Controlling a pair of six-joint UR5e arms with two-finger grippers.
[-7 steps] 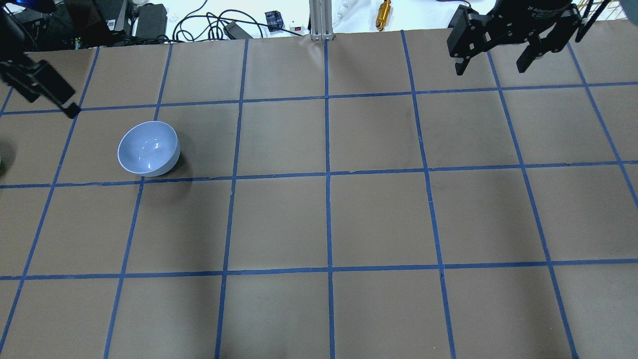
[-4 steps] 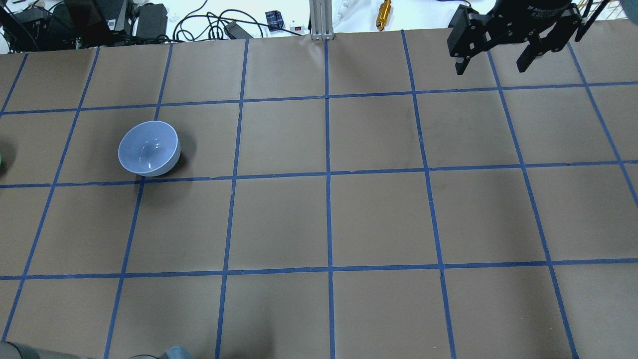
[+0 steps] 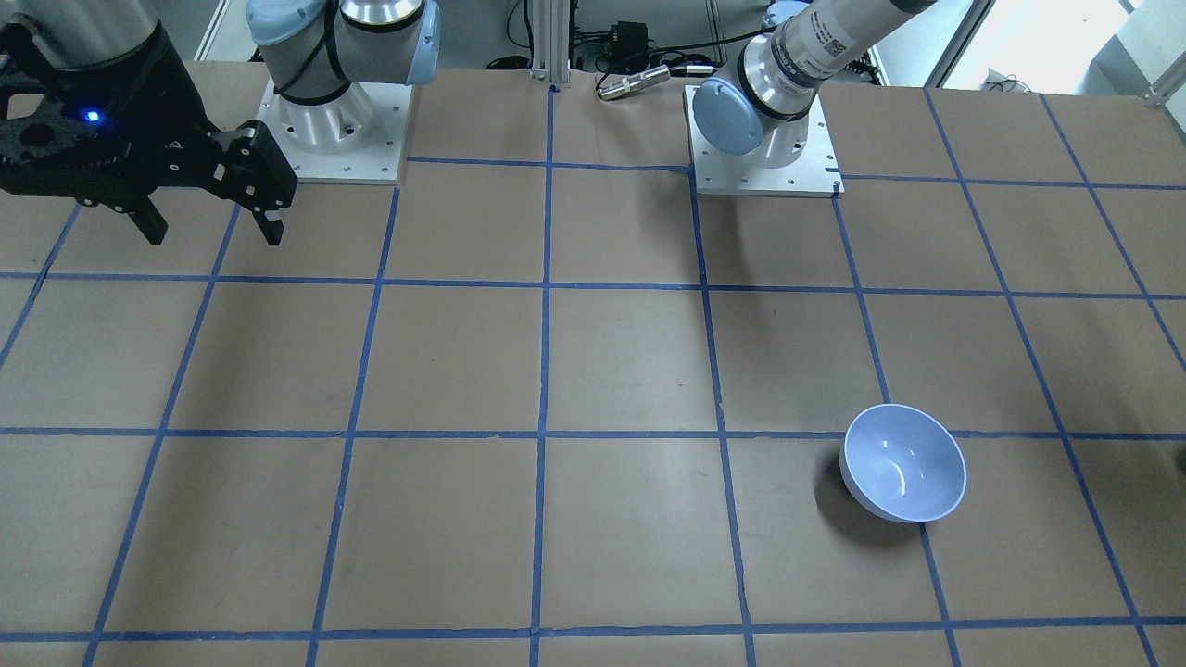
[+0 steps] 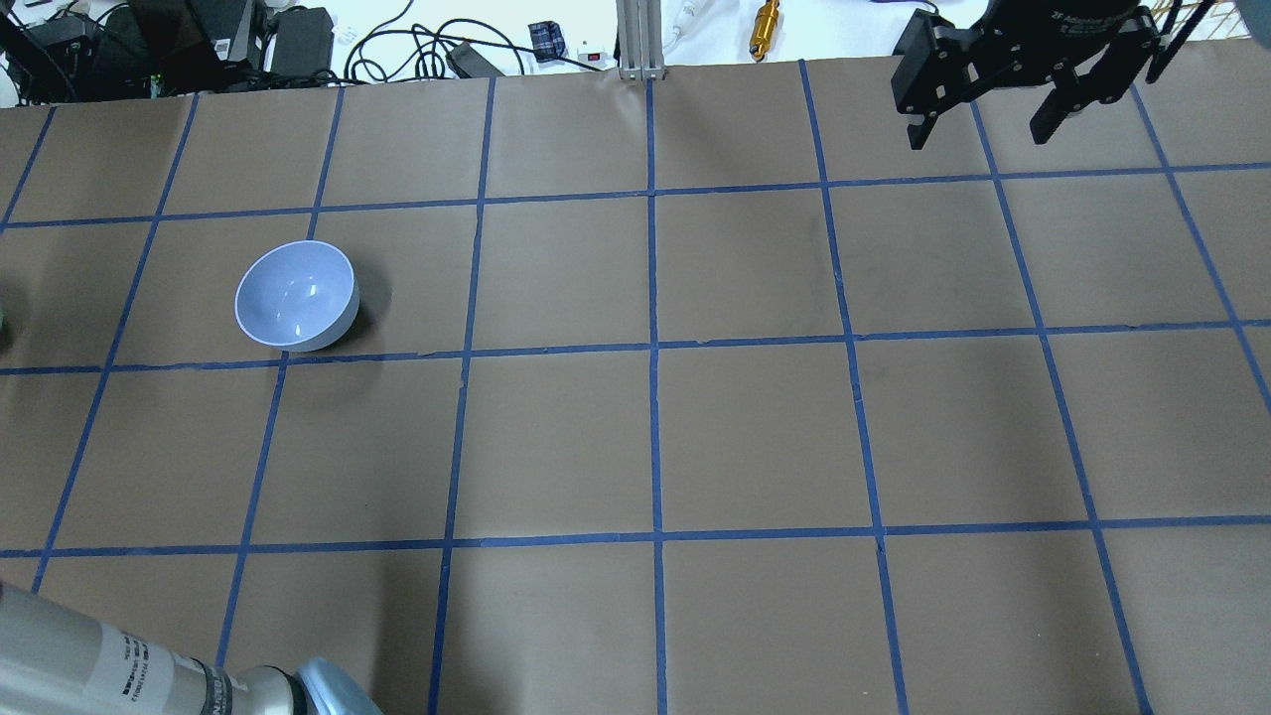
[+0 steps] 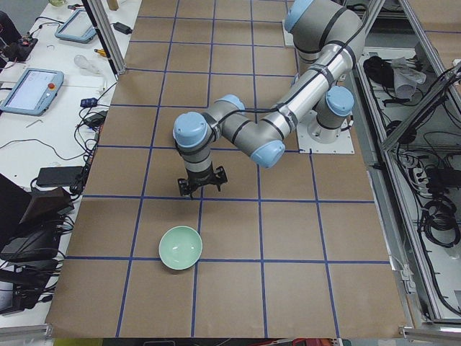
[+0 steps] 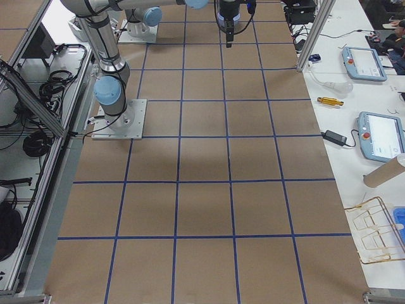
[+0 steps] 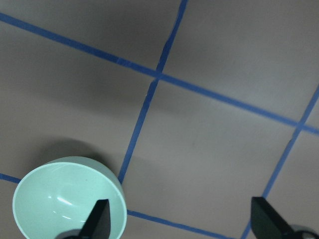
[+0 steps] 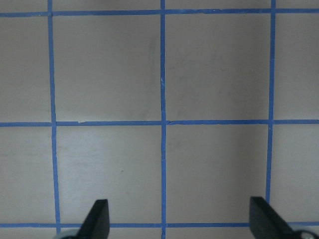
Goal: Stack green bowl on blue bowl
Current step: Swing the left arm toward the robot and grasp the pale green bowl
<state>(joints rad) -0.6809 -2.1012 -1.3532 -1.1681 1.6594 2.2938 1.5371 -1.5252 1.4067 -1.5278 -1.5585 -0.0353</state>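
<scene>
The blue bowl (image 4: 296,295) stands upright on the left half of the taped table and also shows in the front view (image 3: 903,463). The green bowl (image 5: 180,248) stands upright near the table's left end, apart from the blue bowl. In the left wrist view the green bowl (image 7: 67,199) lies at the lower left. My left gripper (image 7: 182,226) is open and empty, hovering above the table beside the green bowl (image 5: 202,187). My right gripper (image 4: 978,134) is open and empty, high over the far right (image 3: 213,232).
The brown table (image 4: 655,437) carries a blue tape grid. Cables and electronics (image 4: 298,40) lie beyond its far edge, with a metal post (image 4: 635,40). The arm bases (image 3: 334,130) stand at the robot's side. My left forearm (image 4: 129,675) crosses the overhead view's bottom-left corner.
My left gripper has left the overhead view's upper left, and its forearm has come in at the bottom-left corner. The right arm and the blue bowl have not moved.
</scene>
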